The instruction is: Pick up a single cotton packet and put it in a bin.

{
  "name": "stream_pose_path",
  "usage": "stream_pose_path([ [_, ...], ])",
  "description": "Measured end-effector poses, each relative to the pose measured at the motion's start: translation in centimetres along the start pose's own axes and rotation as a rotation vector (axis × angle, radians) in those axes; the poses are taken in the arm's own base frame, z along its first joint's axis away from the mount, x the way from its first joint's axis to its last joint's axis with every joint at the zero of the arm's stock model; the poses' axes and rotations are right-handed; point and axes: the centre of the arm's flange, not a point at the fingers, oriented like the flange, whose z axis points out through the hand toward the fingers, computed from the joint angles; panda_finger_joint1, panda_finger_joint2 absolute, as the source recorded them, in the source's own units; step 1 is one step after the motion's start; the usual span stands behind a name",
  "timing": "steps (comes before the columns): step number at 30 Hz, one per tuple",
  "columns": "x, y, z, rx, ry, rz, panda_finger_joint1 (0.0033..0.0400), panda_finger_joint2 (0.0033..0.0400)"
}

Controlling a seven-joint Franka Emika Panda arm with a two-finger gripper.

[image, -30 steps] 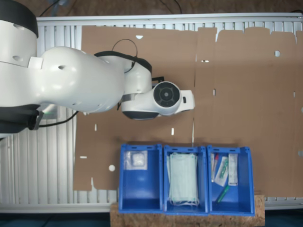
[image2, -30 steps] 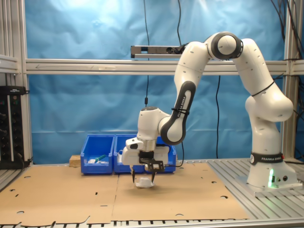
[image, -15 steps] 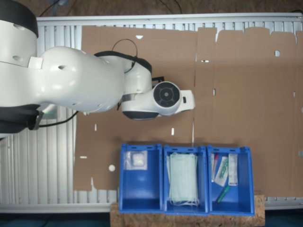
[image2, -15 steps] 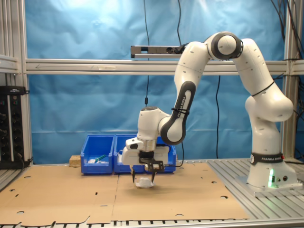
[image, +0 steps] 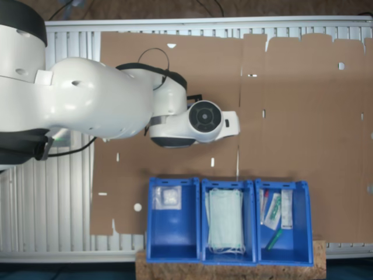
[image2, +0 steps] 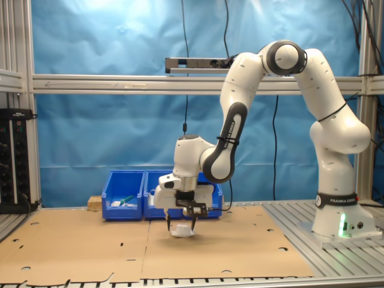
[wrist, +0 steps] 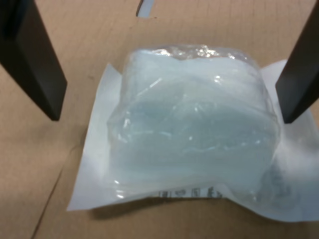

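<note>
The jaws of our gripper [wrist: 167,74] stand wide, one finger [wrist: 35,64] on each side of the cotton packet [wrist: 192,134], which lies flat on the cardboard-covered tabletop [wrist: 40,199] directly between and below them, not yet touched as far as we can tell. In the second exterior view the gripper [image2: 182,226] hangs low over the packet [image2: 181,231]. We judge the step in hand to be the grasp itself: next we need to close on the soft wrapper, lift clear, and carry it to the bins beyond the jaws. In the first exterior view, going from that picture's left, the first bin [image: 172,242] holds a white packet [image: 166,198], the middle bin [image: 203,224] pale green masks [image: 225,227], the third bin [image: 306,233] assorted narrow packets [image: 278,211]
</note>
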Motion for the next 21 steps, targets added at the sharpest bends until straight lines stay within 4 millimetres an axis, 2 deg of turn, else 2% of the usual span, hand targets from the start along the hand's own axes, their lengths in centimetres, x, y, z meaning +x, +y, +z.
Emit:
stream_pose_path([
  [6,0.00,0.00,0.00,0.000,0.000,0.000,0.0400,0.0400],
  [7,0.00,0.00,0.00,0.000,0.000,0.000,0.0354,0.0354],
  [16,0.00,0.00,0.00,0.000,0.000,0.000,0.0354,0.0354],
  [17,0.00,0.00,0.00,0.000,0.000,0.000,0.0168,0.0168],
  [21,0.01,0.02,-0.04,-0.001,0.001,0.000,0.0168,0.0168],
])
